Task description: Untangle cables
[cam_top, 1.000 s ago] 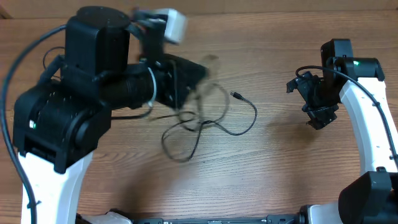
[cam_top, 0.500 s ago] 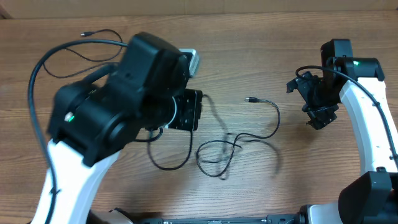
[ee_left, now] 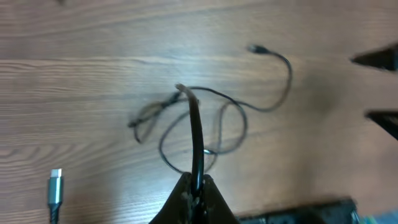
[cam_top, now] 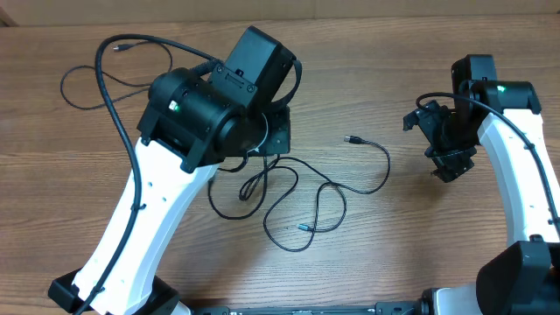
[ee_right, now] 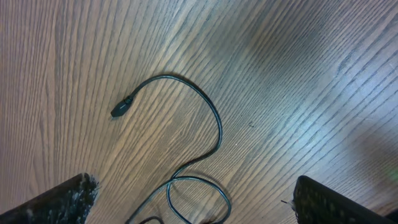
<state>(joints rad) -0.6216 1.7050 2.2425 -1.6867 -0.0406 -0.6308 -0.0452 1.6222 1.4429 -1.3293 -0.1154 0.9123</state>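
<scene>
Thin black cables point(cam_top: 306, 188) lie in loose loops on the wooden table in the overhead view, with one plug end point(cam_top: 353, 139) at the right and another end point(cam_top: 302, 227) near the front. My left gripper point(ee_left: 197, 184) is shut on a black cable point(ee_left: 194, 124) that rises from the loops point(ee_left: 211, 134). My right gripper point(cam_top: 448, 153) is open and empty, held above the table to the right of the cables. In the right wrist view the plug end point(ee_right: 122, 107) and a cable loop point(ee_right: 199, 186) lie between the open fingers point(ee_right: 193, 202).
Another thin black cable point(cam_top: 96, 74) lies at the back left of the table. A grey USB plug point(ee_left: 55, 186) shows at the left in the left wrist view. The left arm's bulk point(cam_top: 201, 114) covers part of the cables.
The left arm has come down and turned, and the cables have shifted. The loops have spread out. The right arm has not moved.
</scene>
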